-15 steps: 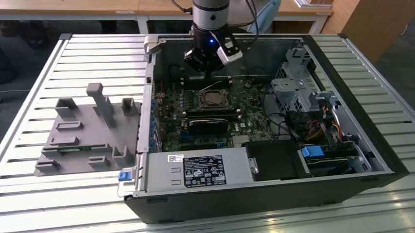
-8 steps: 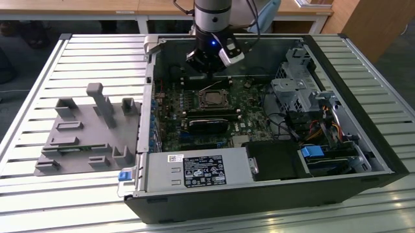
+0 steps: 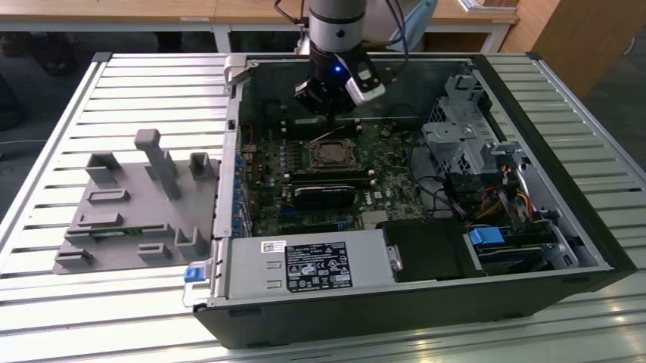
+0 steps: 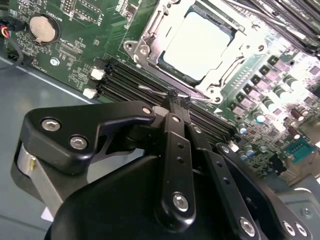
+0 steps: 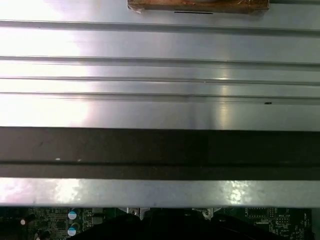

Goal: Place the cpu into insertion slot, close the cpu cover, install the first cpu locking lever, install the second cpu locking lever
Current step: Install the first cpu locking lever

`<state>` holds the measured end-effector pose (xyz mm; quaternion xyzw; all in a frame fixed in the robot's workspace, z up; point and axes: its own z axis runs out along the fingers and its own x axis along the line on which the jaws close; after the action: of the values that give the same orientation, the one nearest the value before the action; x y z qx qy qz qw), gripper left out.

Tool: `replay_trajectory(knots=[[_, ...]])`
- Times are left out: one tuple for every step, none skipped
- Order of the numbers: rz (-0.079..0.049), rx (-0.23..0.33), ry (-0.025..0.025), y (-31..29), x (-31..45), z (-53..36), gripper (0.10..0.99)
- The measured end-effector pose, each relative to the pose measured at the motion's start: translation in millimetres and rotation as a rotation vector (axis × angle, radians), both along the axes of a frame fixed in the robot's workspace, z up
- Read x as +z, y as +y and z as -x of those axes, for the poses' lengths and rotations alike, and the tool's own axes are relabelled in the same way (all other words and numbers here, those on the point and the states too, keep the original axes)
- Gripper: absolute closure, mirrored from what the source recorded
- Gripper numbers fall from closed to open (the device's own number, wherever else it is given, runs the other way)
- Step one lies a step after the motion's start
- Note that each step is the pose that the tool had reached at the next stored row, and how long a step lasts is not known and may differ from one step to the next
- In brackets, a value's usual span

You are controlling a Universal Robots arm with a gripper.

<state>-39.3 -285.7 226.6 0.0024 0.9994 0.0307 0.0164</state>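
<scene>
We see an open computer case (image 3: 565,249) lying on a slatted metal table (image 3: 131,83), with the arm reaching down into its far end. The gripper (image 3: 325,113) hangs just above the motherboard (image 3: 302,181), right beside the far edge of the socket.

In the second wrist view the cpu (image 4: 197,45) sits seated in the insertion slot (image 4: 145,35), pale metal top facing up. The cpu cover (image 4: 227,67) lies flat around it, framing the chip.

The gripper (image 4: 175,97) has its jaws drawn together, tips pinched on a thin wire locking lever (image 4: 150,90). That lever runs along the socket edge nearest the memory slots (image 4: 125,82). We cannot tell whether it is hooked under its latch.

A coin cell battery (image 4: 42,27) sits on the green board, well apart from the socket.

In the exterior view a grey fixture block (image 3: 136,208) rests on the table at the exterior view's left of the case. A labelled power supply (image 3: 308,265) fills the near corner, with a blue-tabbed drive bay (image 3: 489,238) beside it.

The first wrist view looks along the table slats (image 5: 160,45) and the dark case wall (image 5: 160,150).
</scene>
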Motion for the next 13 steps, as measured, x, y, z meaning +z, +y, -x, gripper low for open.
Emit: replay_trajectory(knots=[[0.0, 0.0, 0.0001, 0.2, -0.5, -0.8, 0.98], [0.0, 0.0, 0.0002, 0.4, -0.9, -1.5, 0.98], [0.0, 0.0, 0.0002, 0.7, -1.4, -2.1, 0.98], [0.0, 0.0, 0.0003, 0.8, -1.8, -2.6, 0.98], [0.0, 0.0, 0.0004, 0.9, -2.2, -3.0, 0.98], [0.0, 0.0, 0.0004, 1.0, -2.6, -3.5, 0.98], [0.0, 0.0, 0.0003, 1.1, -2.9, -4.0, 0.98], [0.0, 0.0, 0.0004, 1.1, -3.2, -4.7, 0.98], [0.0, 0.0, 0.0004, 1.1, -3.4, -5.3, 0.98], [0.0, 0.0, 0.0003, 1.1, -3.7, -6.0, 0.98], [0.0, 0.0, 0.0003, 1.1, -4.1, -6.7, 0.98], [0.0, 0.0, 0.0002, 1.2, -4.5, -7.3, 0.98], [0.0, 0.0, 0.0003, 1.2, -5.0, -7.9, 0.98]])
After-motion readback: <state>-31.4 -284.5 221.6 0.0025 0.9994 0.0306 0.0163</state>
